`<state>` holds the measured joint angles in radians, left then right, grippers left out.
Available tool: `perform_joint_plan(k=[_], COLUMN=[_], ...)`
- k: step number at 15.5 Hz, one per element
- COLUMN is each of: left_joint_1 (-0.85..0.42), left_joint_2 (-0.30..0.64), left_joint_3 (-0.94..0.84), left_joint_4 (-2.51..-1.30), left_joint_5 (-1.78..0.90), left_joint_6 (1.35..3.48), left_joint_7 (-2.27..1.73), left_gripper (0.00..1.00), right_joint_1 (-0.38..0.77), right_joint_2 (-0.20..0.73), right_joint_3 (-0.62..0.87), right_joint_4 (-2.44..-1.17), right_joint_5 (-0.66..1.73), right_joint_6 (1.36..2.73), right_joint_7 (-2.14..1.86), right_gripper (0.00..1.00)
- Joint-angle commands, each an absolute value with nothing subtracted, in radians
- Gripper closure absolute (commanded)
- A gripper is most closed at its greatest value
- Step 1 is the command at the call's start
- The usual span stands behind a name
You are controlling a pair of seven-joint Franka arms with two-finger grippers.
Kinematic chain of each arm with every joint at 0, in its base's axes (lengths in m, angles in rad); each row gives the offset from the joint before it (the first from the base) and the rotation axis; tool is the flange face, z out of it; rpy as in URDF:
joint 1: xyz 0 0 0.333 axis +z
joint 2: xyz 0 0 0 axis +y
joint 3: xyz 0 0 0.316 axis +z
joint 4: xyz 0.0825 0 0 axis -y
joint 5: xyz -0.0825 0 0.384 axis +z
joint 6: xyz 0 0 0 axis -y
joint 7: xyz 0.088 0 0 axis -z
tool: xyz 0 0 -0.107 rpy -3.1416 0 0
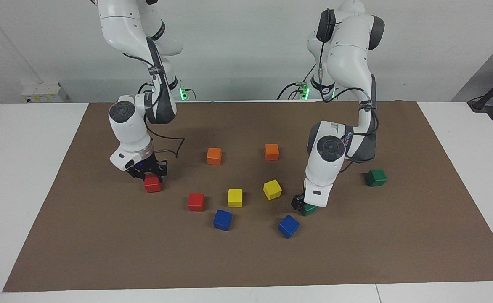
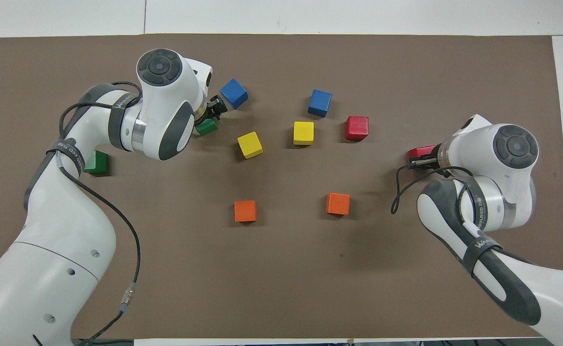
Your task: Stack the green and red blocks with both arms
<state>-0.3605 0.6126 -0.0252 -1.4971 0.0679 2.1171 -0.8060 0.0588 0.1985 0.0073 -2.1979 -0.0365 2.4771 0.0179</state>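
A robotics laboratory. Two white jointed arms stand mounted at the edge of a white tabletop covered by a brown paper mat. Small coloured cubes lie scattered on the mat as test pieces. Black cables and green indicator lights sit against a bare grey wall.

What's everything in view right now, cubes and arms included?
Red matte cubes: two; gripped red cube toward right arm's end, loose red cube mid-mat.
Green matte cubes: two; targeted green cube at left gripper, lone green cube toward left arm's end.
Yellow matte cubes: two, mid-mat.
Orange matte cubes: two, nearest robots.
Blue matte cubes: two, farthest from robots.
Brown paper mat: one, on white table.
Right gripper: shut on gripped red cube.
Left gripper: open, down at targeted green cube.
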Motion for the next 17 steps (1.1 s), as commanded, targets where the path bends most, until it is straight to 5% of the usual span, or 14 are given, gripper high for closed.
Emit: perform_joint_plan(k=[1,2,5,10,13,14,17], left_joint_1=[-0.362,-0.362,-0.359,-0.359,-0.359,-0.359,-0.36], left_joint_2=[0.601,0.603,0.603,0.603,0.603,0.603,0.603], left_joint_3=[-0.02,-0.02,-0.02,-0.02,-0.02,-0.02,-0.02], left_joint_4=[-1.508,-1.508,-1.508,-1.511,-1.517,-1.517,-1.519], left_joint_5=[0.087,0.087,0.087,0.091,0.087,0.087,0.087], left_joint_6=[2.16,2.166,2.175,2.187,2.194,2.195,2.184], left_joint_7=[-0.831,-0.831,-0.83,-0.83,-0.831,-0.841,-0.882], left_gripper=[0.0,0.02,0.08,0.09,0.18,0.24,1.0], right_joint_1=[0.044,0.043,0.044,0.054,0.06,0.072,0.165], right_joint_2=[0.199,0.199,0.199,0.155,0.13,0.13,0.152], right_joint_3=[0.02,0.02,0.02,0.02,0.026,0.029,0.028], right_joint_4=[-2.206,-2.206,-2.203,-2.168,-2.116,-2.085,-1.981], right_joint_5=[-0.051,-0.051,-0.051,-0.051,-0.051,-0.051,-0.049], right_joint_6=[2.5,2.5,2.497,2.381,2.283,2.243,2.165], right_joint_7=[0.046,0.045,0.045,0.043,0.08,0.112,0.291], right_gripper=[0.25,0.11,0.0,0.0,0.0,0.0,0.0])
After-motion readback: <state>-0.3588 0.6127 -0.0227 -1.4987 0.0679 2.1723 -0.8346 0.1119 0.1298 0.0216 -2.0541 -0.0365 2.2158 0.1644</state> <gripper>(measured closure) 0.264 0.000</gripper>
